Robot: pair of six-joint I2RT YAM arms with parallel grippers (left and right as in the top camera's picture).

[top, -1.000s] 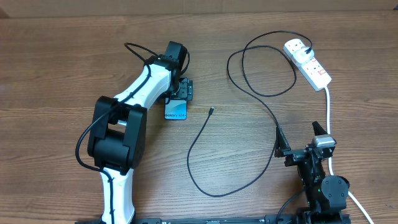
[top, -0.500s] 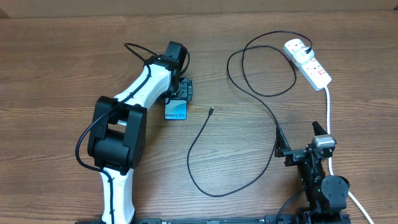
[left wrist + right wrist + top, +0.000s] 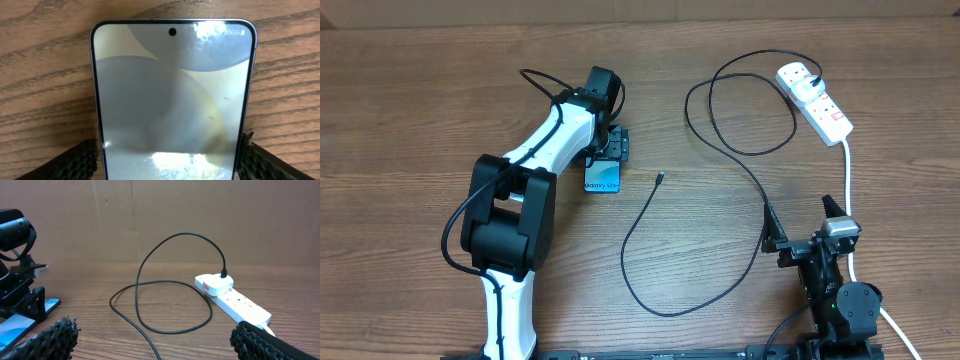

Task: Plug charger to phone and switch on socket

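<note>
Step in hand, by my read: steadying phone [image 3: 604, 178] for plug-in. Your left gripper [image 3: 611, 146] straddles it left of centre, pads [image 3: 75, 161] against both long edges; looks clamped. Charger [image 3: 624, 248] connector tip [image 3: 660, 178] lies loose just right of phone, not inserted. Right gripper [image 3: 800, 222] at near right, spread wide, empty. Socket [image 3: 816, 100] at far right, charger's other end already in it. Next for you: pinch cable just behind tip, align with phone port, then switch.
</note>
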